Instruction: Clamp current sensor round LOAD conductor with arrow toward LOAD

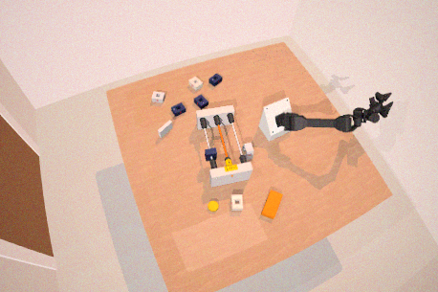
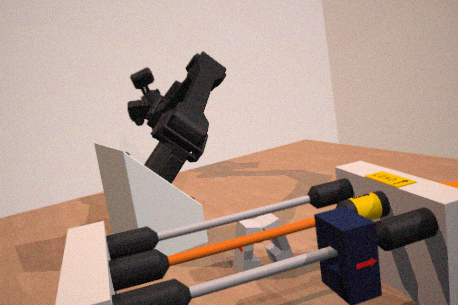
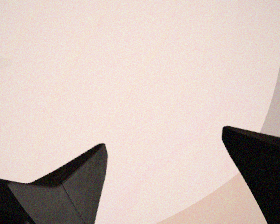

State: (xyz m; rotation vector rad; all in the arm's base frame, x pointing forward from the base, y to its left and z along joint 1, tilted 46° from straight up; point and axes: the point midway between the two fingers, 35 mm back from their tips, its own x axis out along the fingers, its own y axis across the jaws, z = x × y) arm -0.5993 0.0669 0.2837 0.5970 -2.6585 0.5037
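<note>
The open sensor (image 1: pixel 248 148) (image 2: pixel 260 223) is pale grey and stands on the table beside the conductors, its two legs spread downward; part of a red mark shows on one leg in the exterior view, its direction unclear. The LOAD conductor (image 1: pixel 222 142) (image 2: pixel 250 239) is the orange middle one of three, with a yellow sleeve (image 1: pixel 229 162) (image 2: pixel 371 206) near the LOAD label (image 1: pixel 230 168) (image 2: pixel 390 179). My gripper (image 1: pixel 388 102) (image 2: pixel 135 95) (image 3: pixel 166 142) is open and empty, raised far from the sensor, past the arm's base.
A dark blue sensor (image 1: pixel 210 153) (image 2: pixel 348 253) sits round a grey outer conductor. White end blocks (image 1: pixel 230 176) (image 1: pixel 215 112) hold the conductors. An orange block (image 1: pixel 272 204), a yellow disc (image 1: pixel 213 206) and a white holed block (image 1: pixel 237 202) lie nearby; several small blocks lie at the back.
</note>
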